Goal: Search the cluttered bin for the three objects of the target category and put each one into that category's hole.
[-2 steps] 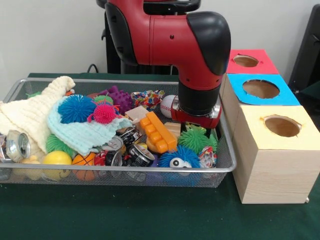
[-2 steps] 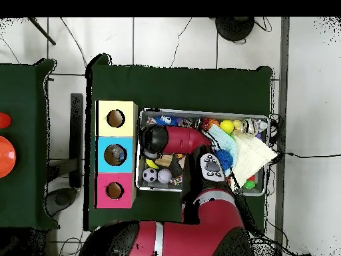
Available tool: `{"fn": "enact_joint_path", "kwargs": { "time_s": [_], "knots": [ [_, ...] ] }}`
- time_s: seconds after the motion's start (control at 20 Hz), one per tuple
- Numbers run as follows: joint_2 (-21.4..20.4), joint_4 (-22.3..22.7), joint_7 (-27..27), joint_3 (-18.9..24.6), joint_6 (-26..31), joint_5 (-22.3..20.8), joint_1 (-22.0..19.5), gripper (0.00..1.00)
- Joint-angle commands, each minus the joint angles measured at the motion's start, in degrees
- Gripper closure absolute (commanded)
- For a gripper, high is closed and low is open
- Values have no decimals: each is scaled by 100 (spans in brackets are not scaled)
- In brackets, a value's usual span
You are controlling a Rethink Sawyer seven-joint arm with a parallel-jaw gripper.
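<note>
Front view: the arm's wrist hangs low over the right end of the wire-mesh bin (image 1: 125, 172). The gripper (image 1: 196, 120) is half hidden down among the toys, but it is spread. Directly below and just in front of it lies a green spiky ball (image 1: 194, 139); a baseball (image 1: 168, 106) sits just beside it on the picture-left, and an orange toy block (image 1: 158, 132) runs diagonally further that way. Which category is wanted is not shown. The three hole boxes stand beyond the bin's right wall, the yellow box (image 1: 272, 150) closest.

Overhead view: the wrist covers the bin end next to the boxes; the blue box (image 2: 115, 155) lies nearest it, the baseball (image 2: 150, 175) just beside.
</note>
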Motion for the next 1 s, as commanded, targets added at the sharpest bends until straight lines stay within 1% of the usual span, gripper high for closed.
{"fn": "enact_joint_path", "kwargs": {
  "time_s": [0.05, 0.1, 0.15, 0.25, 0.5, 0.75, 0.85, 1.0],
  "knots": [
    [430, -92, 870, 75, -846, 55, -21, 100],
    [355, -121, 964, -48, -583, 101, 80, 100],
    [250, -70, 1090, -127, -458, 172, 140, 100],
    [123, -36, 1109, -133, -318, 248, 145, 100],
    [-65, -121, 843, -123, 103, 296, 89, 100],
    [-775, 155, 593, -159, 933, 331, 1, 100],
    [-952, 233, 454, -143, 1151, 309, -84, 100],
    [-1067, 297, 323, -150, 1296, 231, -179, 100]
  ]
}}
